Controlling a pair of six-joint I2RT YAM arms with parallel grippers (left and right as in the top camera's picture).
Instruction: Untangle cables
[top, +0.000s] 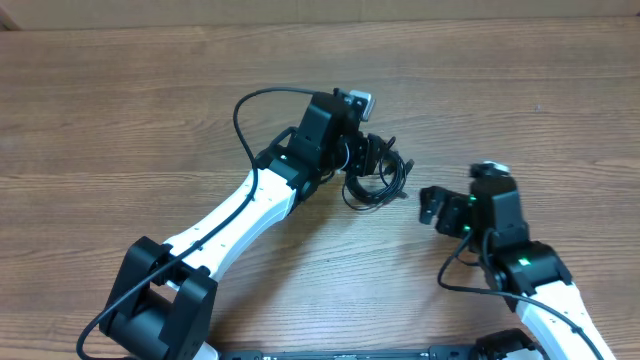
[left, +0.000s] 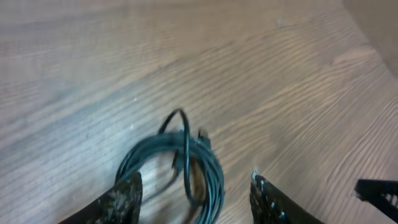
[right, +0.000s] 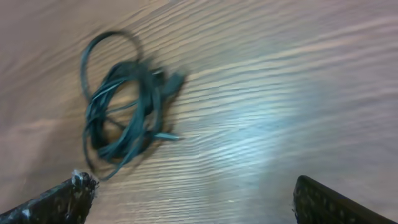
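The cables (top: 376, 176) lie as one small coiled bundle near mid-table (top: 120, 100), right at the tip of the left gripper (left: 196, 194). Its jaws stand apart w/ the near side of the coil btwn them. Nothing is clamped and the bundle rests loose on the wood. The right gripper (right: 196, 198) is spread wide and empty, just beside the bundle on its right, not touching.

Handling: thin cord, light and floppy, prob. a bit springy since the loops hold their round shape. A tug on one strand will likely drag the whole lot across the smooth top unless the other arm pins it. A raised loop (left: 180, 112) stands out from the coil, the easiest spot to pinch w/o catching neighbours. What looks like a plug end (right: 174, 81) pokes out at one side, though that view is too blurred to be sure.

Room: bare wood all round, far edge well apart. The tight spot is the two grippers themselves, close together at the bundle, so pulls should go outward, each arm to its own side. The left arm's own wire (top: 238, 115) arcs nearby; keep it out of the pinch.
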